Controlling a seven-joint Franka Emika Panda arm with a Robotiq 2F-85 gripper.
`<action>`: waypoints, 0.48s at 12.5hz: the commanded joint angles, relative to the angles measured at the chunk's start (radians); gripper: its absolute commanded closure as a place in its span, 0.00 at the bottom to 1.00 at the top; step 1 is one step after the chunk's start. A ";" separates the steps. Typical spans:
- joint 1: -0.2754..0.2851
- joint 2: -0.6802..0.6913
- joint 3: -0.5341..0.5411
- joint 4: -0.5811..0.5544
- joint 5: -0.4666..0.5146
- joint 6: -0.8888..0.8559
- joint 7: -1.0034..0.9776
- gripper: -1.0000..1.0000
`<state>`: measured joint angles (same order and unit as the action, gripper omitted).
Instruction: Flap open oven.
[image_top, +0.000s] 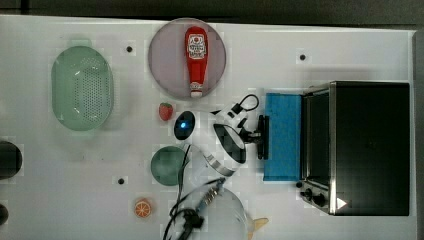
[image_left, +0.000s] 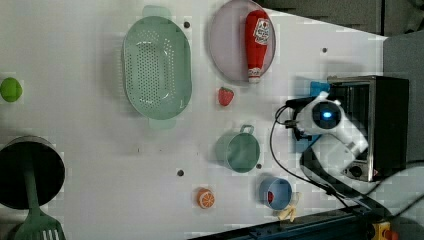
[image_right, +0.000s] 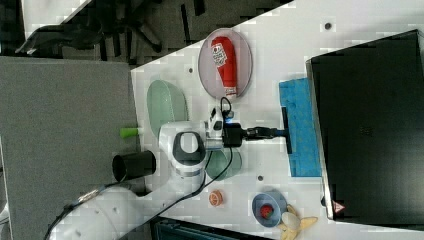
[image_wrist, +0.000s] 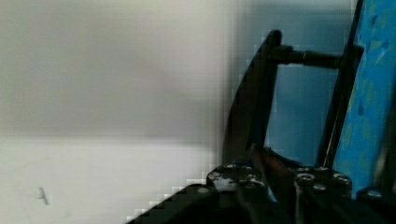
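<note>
White tabletop (image_top: 310, 35) bears the oven (image_top: 370, 147), door down.

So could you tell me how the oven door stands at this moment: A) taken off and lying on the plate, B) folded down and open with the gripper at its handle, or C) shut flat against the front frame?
B: the blue oven door lies folded outward from the oven, with the gripper at its dark handle.

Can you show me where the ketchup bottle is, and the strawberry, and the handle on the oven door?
ketchup bottle (image_top: 196, 57), top view, on its red body.
strawberry (image_top: 165, 111), top view, on its red middle.
oven door handle (image_top: 263, 136), top view, on the dark bar by the blue door.
</note>
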<state>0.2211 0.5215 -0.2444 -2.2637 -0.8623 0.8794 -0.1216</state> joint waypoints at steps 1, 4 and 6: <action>0.013 0.002 -0.002 0.030 -0.006 -0.006 0.126 0.83; 0.014 -0.054 0.000 0.067 0.036 0.023 0.128 0.83; 0.012 -0.152 -0.002 0.077 0.188 0.013 0.128 0.83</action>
<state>0.2336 0.4722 -0.2473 -2.2324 -0.6865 0.8750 -0.0464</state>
